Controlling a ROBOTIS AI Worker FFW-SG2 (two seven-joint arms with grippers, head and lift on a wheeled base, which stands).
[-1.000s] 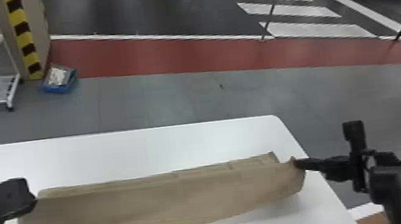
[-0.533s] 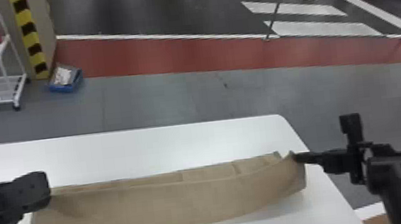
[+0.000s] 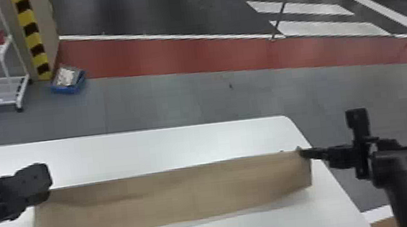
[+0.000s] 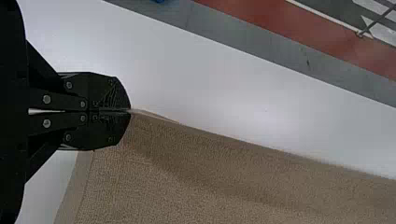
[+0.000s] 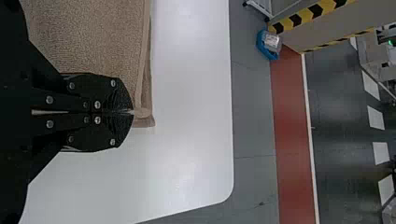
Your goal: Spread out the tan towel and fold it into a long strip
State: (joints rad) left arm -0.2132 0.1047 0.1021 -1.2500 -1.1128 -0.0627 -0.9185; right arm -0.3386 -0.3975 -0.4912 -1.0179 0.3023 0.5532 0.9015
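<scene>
1. Pinching the far left corner of the tan towel [image 3: 172, 201], the left gripper [image 3: 49, 190] has its jaws clamped on cloth.
2. From there the tan towel spans the white table [image 3: 166, 144] in a long strip, with a band of tabletop between it and the table's far edge.
3. The right gripper [image 3: 302, 153] clamps the far right corner, near the table's right edge; grey floor [image 3: 176, 101] lies beyond.

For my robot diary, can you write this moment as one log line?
left gripper: pinching tan towel, left end | right gripper: pinching right end | towel: long strip over white table
</scene>
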